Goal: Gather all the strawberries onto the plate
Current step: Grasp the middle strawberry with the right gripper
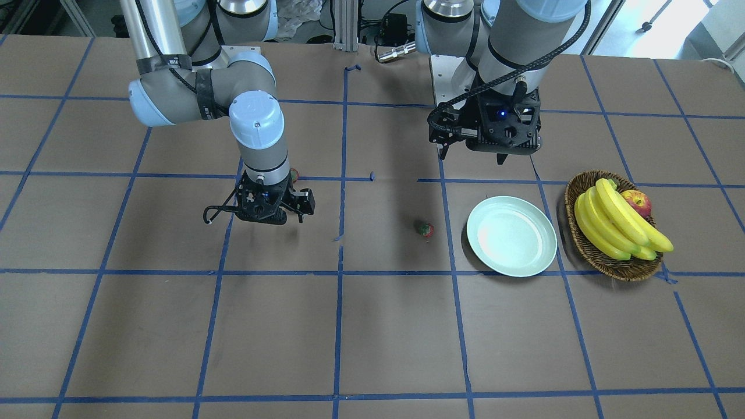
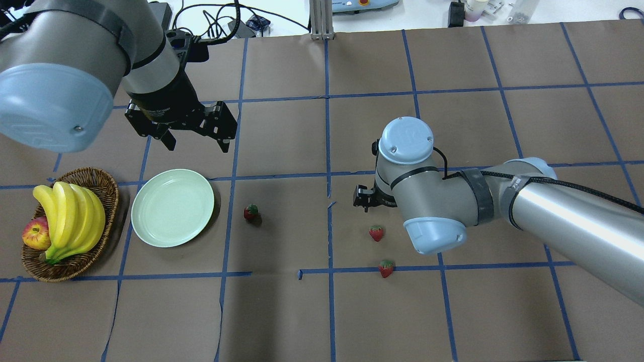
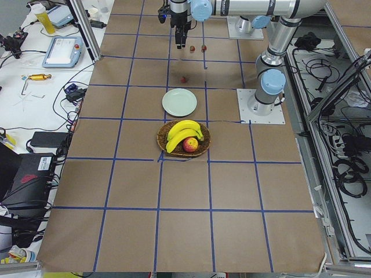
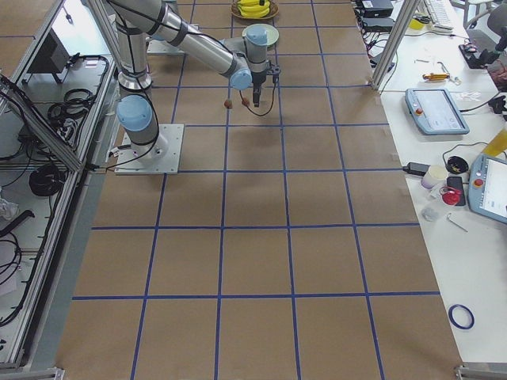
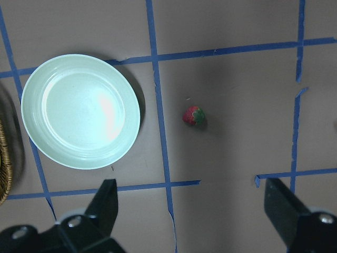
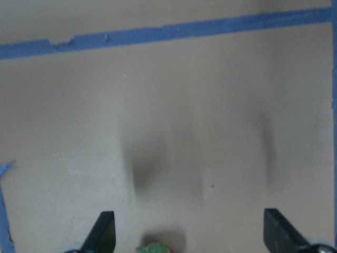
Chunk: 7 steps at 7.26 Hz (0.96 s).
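Observation:
The pale green plate (image 2: 172,207) lies empty at the table's left, also in the left wrist view (image 5: 81,110). One strawberry (image 2: 250,212) lies just right of it and shows in the left wrist view (image 5: 194,116). Two more strawberries (image 2: 376,233) (image 2: 386,268) lie right of centre. My left gripper (image 2: 196,136) hangs open and empty above the table beyond the plate. My right gripper (image 6: 189,234) is open and empty, low over the table just beyond the nearer of the two strawberries, whose green cap (image 6: 152,247) peeks in at the bottom edge.
A brown wicker basket (image 2: 108,191) with bananas (image 2: 70,221) and a red-yellow apple (image 2: 36,236) stands left of the plate. Blue tape lines cross the brown table cover. The right arm's wrist (image 2: 432,234) hangs over the table next to the two strawberries.

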Tool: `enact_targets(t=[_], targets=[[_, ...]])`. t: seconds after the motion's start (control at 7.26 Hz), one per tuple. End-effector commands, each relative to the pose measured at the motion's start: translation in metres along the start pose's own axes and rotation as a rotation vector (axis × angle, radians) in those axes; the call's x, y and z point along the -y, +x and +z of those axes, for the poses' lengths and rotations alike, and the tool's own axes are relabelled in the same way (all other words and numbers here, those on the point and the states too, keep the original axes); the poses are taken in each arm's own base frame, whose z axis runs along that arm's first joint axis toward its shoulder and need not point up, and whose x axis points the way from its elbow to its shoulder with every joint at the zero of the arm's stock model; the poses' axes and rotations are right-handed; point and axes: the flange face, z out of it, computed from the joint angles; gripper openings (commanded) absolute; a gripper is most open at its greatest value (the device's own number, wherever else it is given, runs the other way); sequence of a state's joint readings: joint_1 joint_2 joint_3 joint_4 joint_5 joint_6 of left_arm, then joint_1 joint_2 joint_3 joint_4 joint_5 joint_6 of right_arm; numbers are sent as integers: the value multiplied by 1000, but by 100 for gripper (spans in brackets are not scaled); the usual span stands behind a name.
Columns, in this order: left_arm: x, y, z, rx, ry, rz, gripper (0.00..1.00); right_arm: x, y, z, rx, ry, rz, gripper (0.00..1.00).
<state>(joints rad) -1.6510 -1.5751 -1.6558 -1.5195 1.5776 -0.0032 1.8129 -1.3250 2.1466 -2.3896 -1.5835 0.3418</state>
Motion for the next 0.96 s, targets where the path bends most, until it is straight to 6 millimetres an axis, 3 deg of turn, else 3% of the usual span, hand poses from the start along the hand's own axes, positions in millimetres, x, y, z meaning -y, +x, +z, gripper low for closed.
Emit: enact_targets(t=[0.0, 0.28, 0.41, 0.69, 0.83], targets=[[0, 2, 6, 0, -3, 1, 100, -24, -10, 11, 64, -38, -29, 100], [-2, 7, 6, 0, -3, 12, 100, -26, -18, 12, 136, -66, -48, 99], [-2, 7, 6, 0, -3, 12, 100, -25, -15, 13, 102, -55, -60, 76], [-2, 8, 6, 0, -5, 15, 100, -24, -14, 16, 81, -52, -68, 0], [-2, 8, 7, -2, -6, 14, 100, -22, -14, 14, 83, -42, -59, 0]])
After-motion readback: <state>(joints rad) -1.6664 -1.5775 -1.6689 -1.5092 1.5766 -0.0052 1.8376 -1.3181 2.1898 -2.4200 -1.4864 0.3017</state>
